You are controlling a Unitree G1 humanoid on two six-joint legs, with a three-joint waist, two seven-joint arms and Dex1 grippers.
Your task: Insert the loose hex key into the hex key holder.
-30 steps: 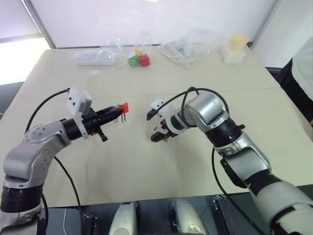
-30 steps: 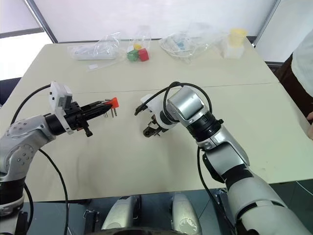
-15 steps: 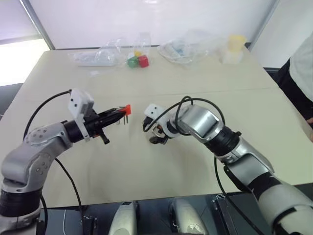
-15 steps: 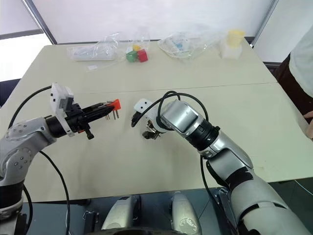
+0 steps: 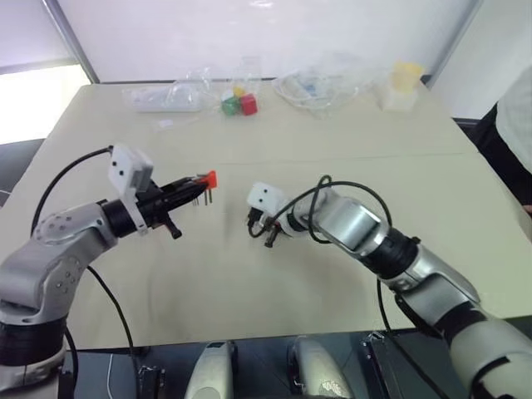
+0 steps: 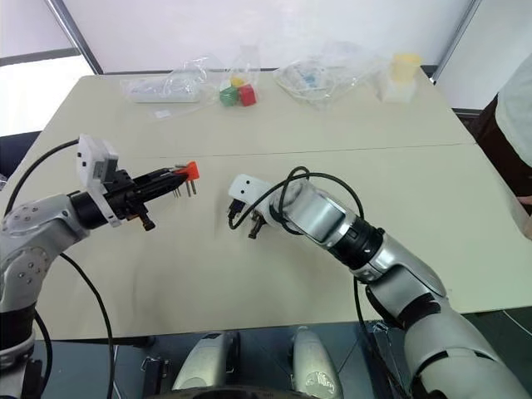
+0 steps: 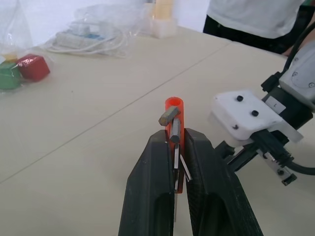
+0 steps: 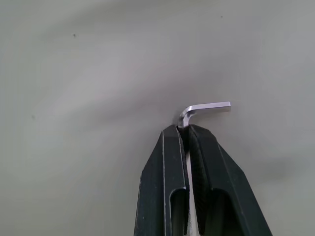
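Our right gripper (image 8: 186,129) clamped on loose hex key (image 8: 206,106) low over table (image 5: 249,274); long shank between fingers, short bent end sticking out, we judge free for insertion. Our left gripper (image 7: 176,140) clamped on hex key holder (image 7: 173,105), held level above table, end offered toward right.

Your left gripper (image 5: 196,188) hangs above the table, well in from its left edge, reaching level toward the middle with both black fingers (image 7: 157,182) clamped on the hex key holder (image 7: 173,110). Your right gripper (image 6: 253,231) tilts down at the table's middle, near the left one but apart, its fingers (image 8: 170,167) pinched on the hex key (image 8: 204,107), bent end poking out.
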